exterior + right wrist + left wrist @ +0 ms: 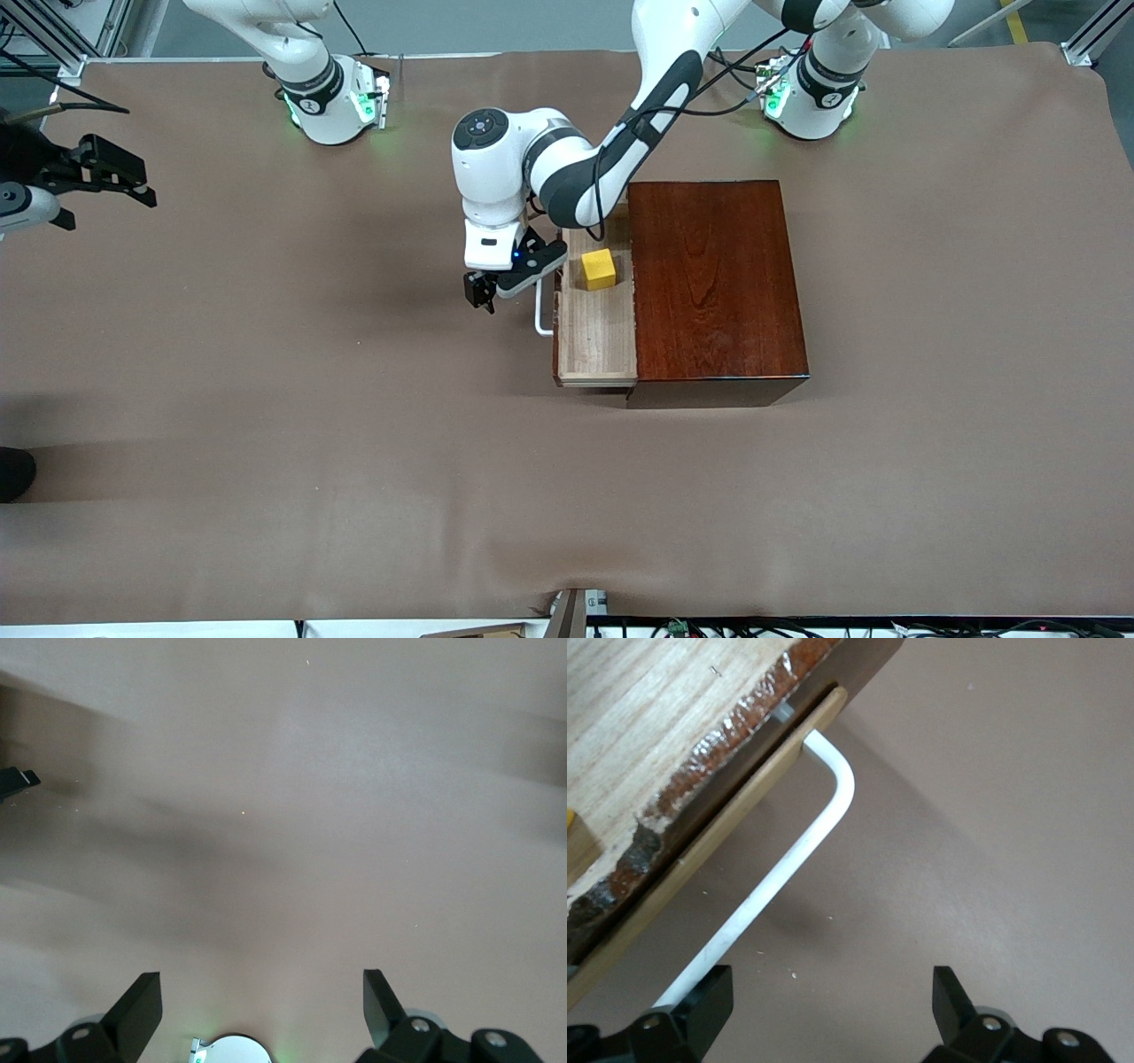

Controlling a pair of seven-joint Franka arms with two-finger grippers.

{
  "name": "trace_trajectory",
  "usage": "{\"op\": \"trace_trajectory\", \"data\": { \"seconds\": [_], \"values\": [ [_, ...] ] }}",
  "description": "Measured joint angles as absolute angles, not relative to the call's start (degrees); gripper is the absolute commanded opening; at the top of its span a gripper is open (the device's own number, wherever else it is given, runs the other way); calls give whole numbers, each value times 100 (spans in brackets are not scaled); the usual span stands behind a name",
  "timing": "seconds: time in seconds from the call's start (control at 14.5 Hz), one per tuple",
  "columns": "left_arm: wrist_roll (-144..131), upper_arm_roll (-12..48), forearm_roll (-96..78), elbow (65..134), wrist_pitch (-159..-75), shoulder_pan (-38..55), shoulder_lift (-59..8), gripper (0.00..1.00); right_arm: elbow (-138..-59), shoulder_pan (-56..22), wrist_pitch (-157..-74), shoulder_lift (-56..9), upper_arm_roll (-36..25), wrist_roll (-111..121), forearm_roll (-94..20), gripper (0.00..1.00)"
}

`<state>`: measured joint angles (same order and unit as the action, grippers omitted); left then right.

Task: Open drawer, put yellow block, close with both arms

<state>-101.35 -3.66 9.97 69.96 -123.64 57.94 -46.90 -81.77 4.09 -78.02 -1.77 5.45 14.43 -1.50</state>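
Hovering my left gripper [485, 292], fingers spread, empty, beside white handle [788, 859]. Yellow block [599, 268] sits in open drawer [595, 332]. Drawer rigid, slides; push front squarely. Right gripper [120, 173] open, waiting.

Drawer [595, 332] pulled out of box [716, 279] toward right arm's end of table [266, 425]. Yellow block [599, 268] in drawer, in part farther from front camera. Left gripper [483, 291] just in front of drawer handle [541, 317]. Right gripper [120, 173] over table's right-arm end, well apart from box.
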Motion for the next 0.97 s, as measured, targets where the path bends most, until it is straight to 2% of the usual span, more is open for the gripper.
{"op": "trace_trajectory", "data": {
  "seconds": [0.97],
  "values": [
    [-10147, -524, 998, 6985, -11249, 5667, -4690, 100, -8238, 409, -7852, -159, 548, 1444, -146, 100]
  ]
}}
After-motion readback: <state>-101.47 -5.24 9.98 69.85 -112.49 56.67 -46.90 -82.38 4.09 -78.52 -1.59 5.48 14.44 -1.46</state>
